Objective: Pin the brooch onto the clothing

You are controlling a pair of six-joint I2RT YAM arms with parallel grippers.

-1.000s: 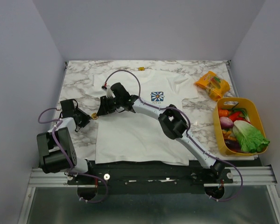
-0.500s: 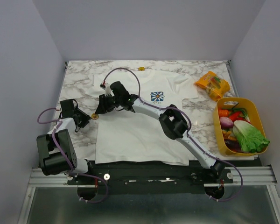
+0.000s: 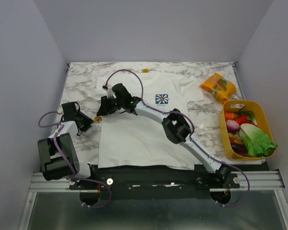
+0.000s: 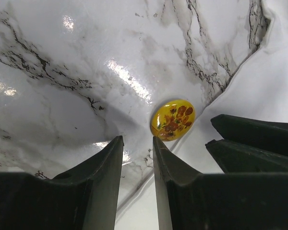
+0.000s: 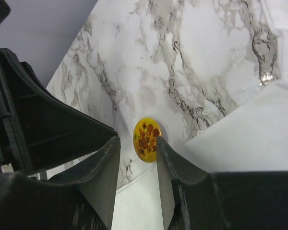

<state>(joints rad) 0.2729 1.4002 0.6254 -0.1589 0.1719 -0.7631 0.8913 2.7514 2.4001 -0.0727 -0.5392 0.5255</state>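
Note:
The brooch is a small yellow oval with orange-red flowers, lying flat on the marble just off the left edge of the clothing, a white T-shirt with a flower emblem. My left gripper is open, its tips just short of the brooch, nothing between the fingers. My right gripper comes in from the shirt side, also open. In the right wrist view the brooch lies on the marble in the gap between the tips, against one fingertip.
An orange snack packet lies at the back right. A yellow basket of toy vegetables stands at the right edge. A small yellow item sits by the shirt collar. The two grippers are close together over the marble table.
The right gripper has shifted slightly away from the near edge and its jaws have narrowed a little. The left arm and the brooch have barely moved.

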